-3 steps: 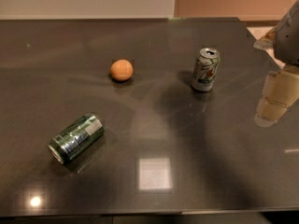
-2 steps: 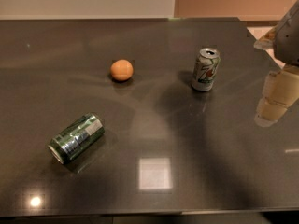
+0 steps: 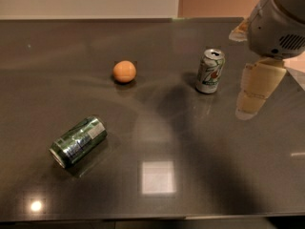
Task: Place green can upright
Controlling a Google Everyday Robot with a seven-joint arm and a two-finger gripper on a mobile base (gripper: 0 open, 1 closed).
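Observation:
The green can [image 3: 78, 141] lies on its side on the dark table [image 3: 190, 185] at the front left, its silver end facing the front left. My gripper [image 3: 251, 109] hangs over the table's right side, far to the right of the green can and apart from it. It holds nothing that I can see. It is a little to the right of the white-and-silver can.
A white-and-silver can [image 3: 210, 71] with a green and red logo stands upright at the right centre. An orange ball [image 3: 124, 71] rests at the back centre. The table's right edge is close behind my arm [image 3: 276, 20].
My gripper and arm have shifted a little to the left and slightly up, closer to the white-and-silver can. The cans and the ball have not moved.

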